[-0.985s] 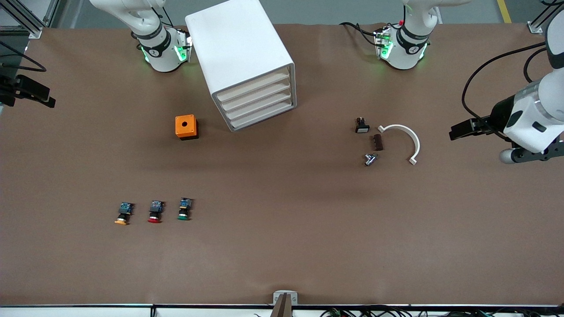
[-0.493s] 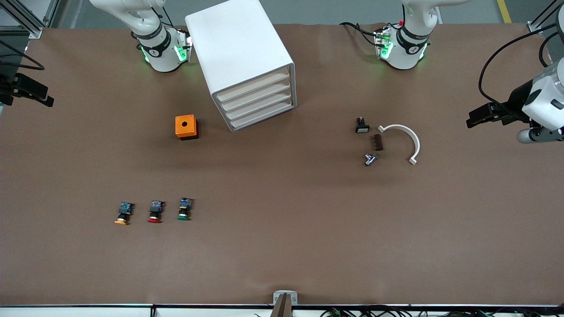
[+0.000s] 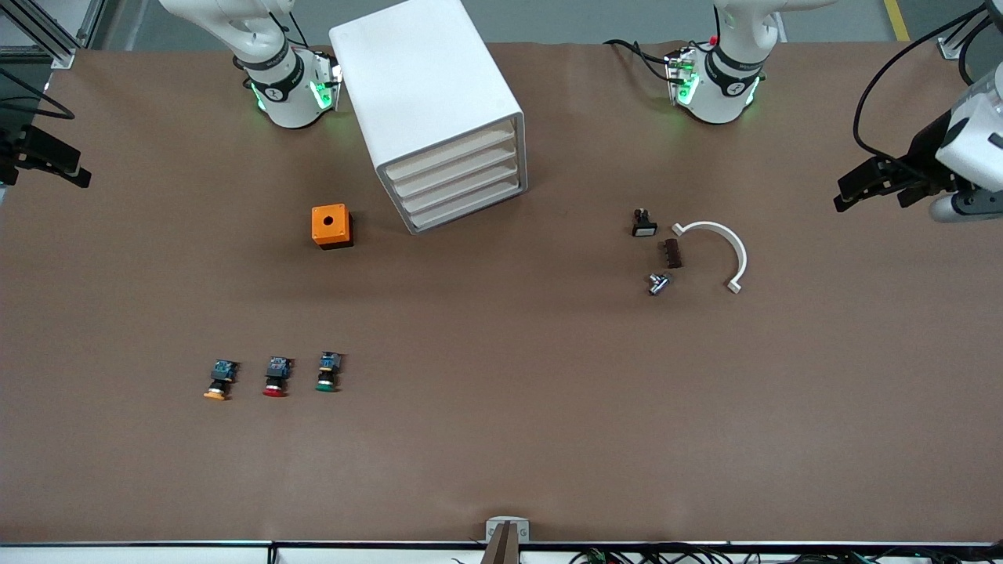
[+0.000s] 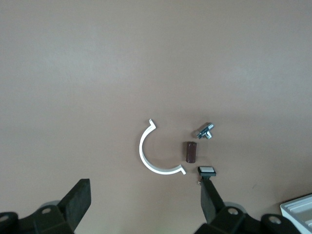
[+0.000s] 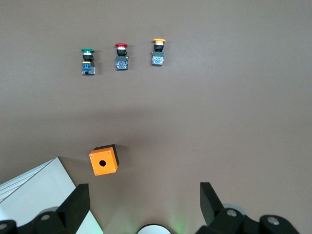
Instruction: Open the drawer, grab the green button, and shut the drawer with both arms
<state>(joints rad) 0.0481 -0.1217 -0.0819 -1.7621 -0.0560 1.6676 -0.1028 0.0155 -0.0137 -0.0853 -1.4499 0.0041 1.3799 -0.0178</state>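
Green-capped button (image 3: 327, 374) on the table, well apart from both grippers.
Black body, bluish back end; left gripper (image 4: 144, 202) and right gripper (image 5: 141, 204) gape, holding nothing.

We see even, soft overhead light on the table (image 3: 501, 439); shadows stay faint and diffuse; green glow rims the arm bases; the wrist views look slightly hazy.

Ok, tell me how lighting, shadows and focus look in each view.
Front view: even overhead light, the white drawer cabinet casts a soft shadow, green base lights glow. Left wrist view: the left gripper looms dark and slightly soft, the white curved piece is sharp. Right wrist view: the button is crisp, shadows faint.
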